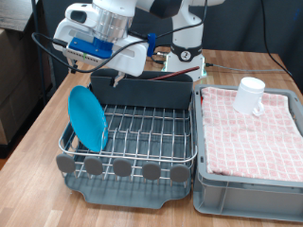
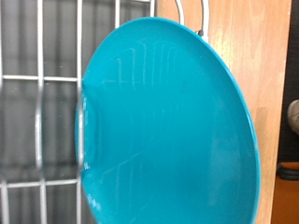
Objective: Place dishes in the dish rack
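A light-blue plate (image 1: 87,118) stands on edge in the slots at the exterior view's left end of the silver wire dish rack (image 1: 189,149). My gripper (image 1: 102,76) hangs just above the plate's top rim; its fingers do not show clearly. In the wrist view the plate (image 2: 168,121) fills most of the picture, with rack wires (image 2: 39,112) beside it and no fingers in sight. A white mug (image 1: 250,95) sits on the pink checkered cloth at the right. The wooden spoon sticks out of the rack's caddy.
The rack's dark grey caddy (image 1: 151,92) runs along its far side and a grey drip tray (image 1: 133,196) lies under it. A grey bin (image 1: 248,184) with the pink cloth stands right of the rack. Cables and the robot base are behind.
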Tool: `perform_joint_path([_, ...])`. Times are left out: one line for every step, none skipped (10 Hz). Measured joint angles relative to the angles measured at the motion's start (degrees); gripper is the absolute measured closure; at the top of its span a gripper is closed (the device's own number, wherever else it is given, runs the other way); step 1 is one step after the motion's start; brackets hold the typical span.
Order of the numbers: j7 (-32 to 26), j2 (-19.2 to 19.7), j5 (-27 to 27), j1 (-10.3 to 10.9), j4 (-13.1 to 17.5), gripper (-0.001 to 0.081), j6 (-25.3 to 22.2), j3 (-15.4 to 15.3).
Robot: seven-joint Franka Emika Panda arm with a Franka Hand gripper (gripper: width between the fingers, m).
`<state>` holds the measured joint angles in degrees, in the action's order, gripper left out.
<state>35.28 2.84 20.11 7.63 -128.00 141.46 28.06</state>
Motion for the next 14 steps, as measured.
perform_joint_path([-0.8, -1.3, -0.7, 0.0, 0.9, 0.0008, -1.6, -0.2])
perform_joint_path([-1.6, -2.9, -0.7, 0.1, 1.5, 0.0003, -2.6, -0.4])
perform_joint_path([-2.8, -4.5, -0.7, 0.3, 2.1, 0.0003, -4.2, -0.6])
perform_joint_path([-3.8, -5.7, -0.7, 0.3, 2.6, 0.0003, -6.2, -1.0])
perform_joint_path([-3.5, -5.5, -0.7, 0.3, 2.5, 0.0003, -6.2, -1.0])
perform_joint_path([-3.4, -5.3, -0.8, 0.4, 2.5, 0.0003, -6.2, -1.1])
perform_joint_path([-2.7, -5.3, -1.3, 0.6, 2.9, 0.0003, -7.6, -1.7])
perform_joint_path([-0.8, -5.4, -1.6, 1.1, 3.7, 0.0003, -10.3, -2.8])
perform_joint_path([2.0, -5.7, -2.0, 1.8, 4.6, 0.0003, -13.7, -4.1])
perform_joint_path([4.3, -6.1, -3.0, 2.7, 5.3, 0.0003, -16.5, -5.5])
perform_joint_path([5.6, -6.5, -4.5, 3.5, 5.5, 0.0003, -18.0, -6.8])
perform_joint_path([6.6, -6.8, -5.9, 4.3, 5.5, 0.0003, -18.9, -8.0])
perform_joint_path([7.7, -7.1, -7.4, 5.0, 5.5, 0.0003, -20.3, -9.2])
perform_joint_path([9.2, -7.3, -8.9, 5.8, 5.5, 0.0003, -22.0, -10.4])
